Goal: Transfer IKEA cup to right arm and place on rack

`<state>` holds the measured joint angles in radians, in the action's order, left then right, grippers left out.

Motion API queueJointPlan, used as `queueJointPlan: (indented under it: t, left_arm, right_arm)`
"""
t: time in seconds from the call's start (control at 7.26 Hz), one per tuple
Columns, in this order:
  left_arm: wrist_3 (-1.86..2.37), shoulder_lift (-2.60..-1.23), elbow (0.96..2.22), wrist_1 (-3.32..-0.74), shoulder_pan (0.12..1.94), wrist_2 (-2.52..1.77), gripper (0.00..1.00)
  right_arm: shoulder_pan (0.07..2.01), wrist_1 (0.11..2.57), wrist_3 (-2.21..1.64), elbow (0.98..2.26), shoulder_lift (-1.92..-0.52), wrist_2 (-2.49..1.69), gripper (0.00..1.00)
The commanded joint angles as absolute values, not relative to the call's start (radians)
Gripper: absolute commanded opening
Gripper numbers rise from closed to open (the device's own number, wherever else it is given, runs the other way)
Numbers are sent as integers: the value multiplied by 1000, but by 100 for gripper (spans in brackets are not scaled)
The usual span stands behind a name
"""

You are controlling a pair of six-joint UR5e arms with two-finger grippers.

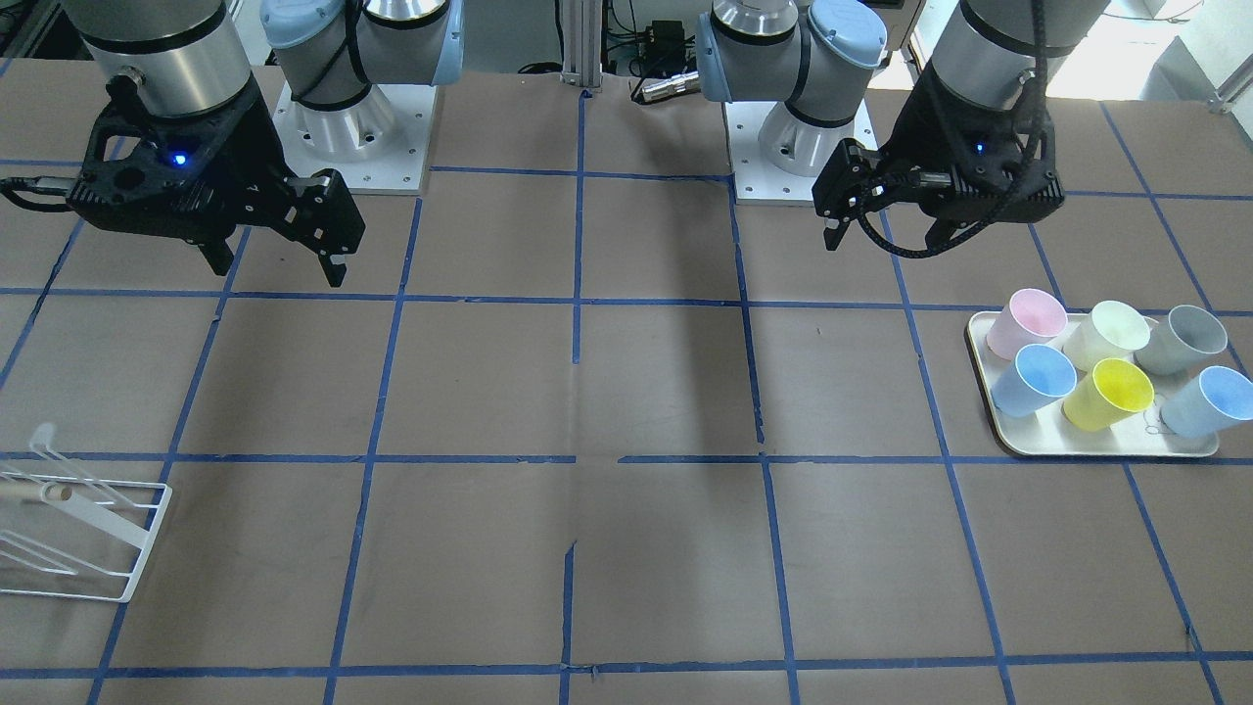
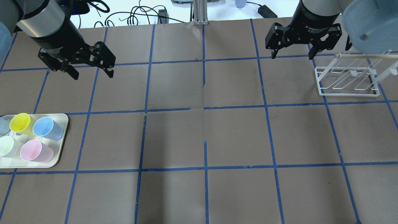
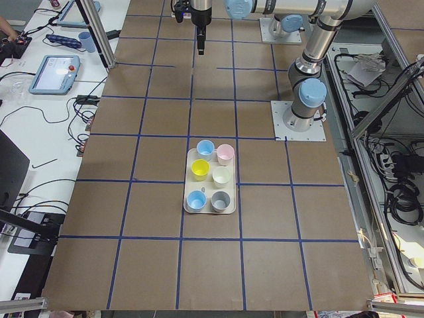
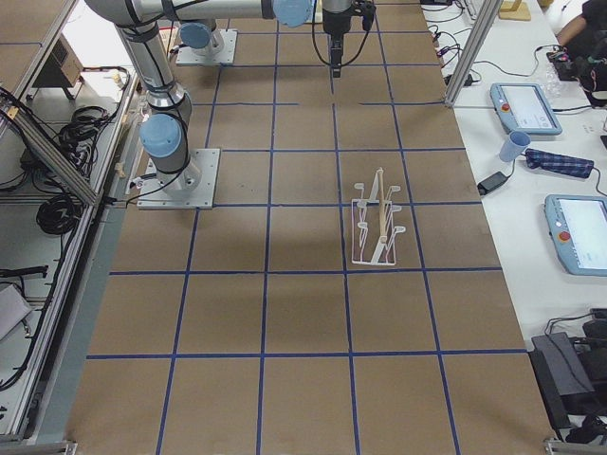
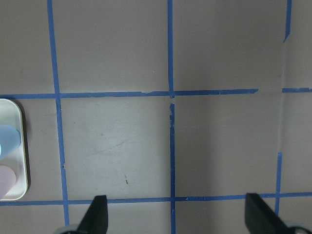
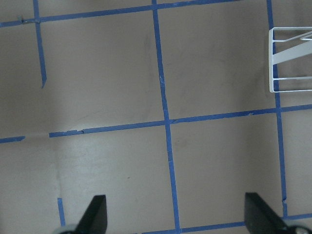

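Note:
The pale grey IKEA cup [image 1: 1184, 338] stands at a back corner of the cream tray [image 1: 1077, 450] among the other pastel cups; it also shows in the exterior left view [image 3: 220, 199] and is out of sight beyond the overhead view's left edge [image 2: 2, 126]. My left gripper [image 2: 92, 75] hovers open and empty above the table, well away from the tray [image 2: 62, 149]. My right gripper [image 2: 292, 57] hovers open and empty just left of the white wire rack [image 2: 348, 77]. The rack holds nothing.
Beside the grey cup the tray holds a pink cup [image 1: 1026, 323], a cream-green cup [image 1: 1106, 333], a yellow cup [image 1: 1108, 394] and two light blue cups [image 1: 1033, 380]. The brown table [image 2: 205, 133] carries a blue tape grid. The rack's corner shows in the right wrist view [image 6: 292, 58].

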<state>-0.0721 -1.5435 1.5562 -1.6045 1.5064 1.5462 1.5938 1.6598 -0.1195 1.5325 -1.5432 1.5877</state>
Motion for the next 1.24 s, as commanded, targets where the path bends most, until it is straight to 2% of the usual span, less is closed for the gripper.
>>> queueJointPlan:
  t: [0.0, 0.55, 0.83, 1.1]
  left_arm:
    - [-74, -1543, 1555, -1605, 1506, 1545, 100]
    - [-206, -1534, 1563, -1606, 1455, 1546, 100]
    - [-349, -1534, 1577, -1608, 1291, 1536, 100]
    - [-586, -1546, 1578, -1609, 1052, 1534, 100]
  right_arm:
    - [1594, 1660, -120, 1531, -1545, 1588, 100]
    - [1594, 1660, -118, 1531, -1543, 1588, 100]
    - [1594, 1660, -118, 1531, -1543, 1588, 100]
    - [1594, 1658, -118, 1532, -1543, 1588, 100]
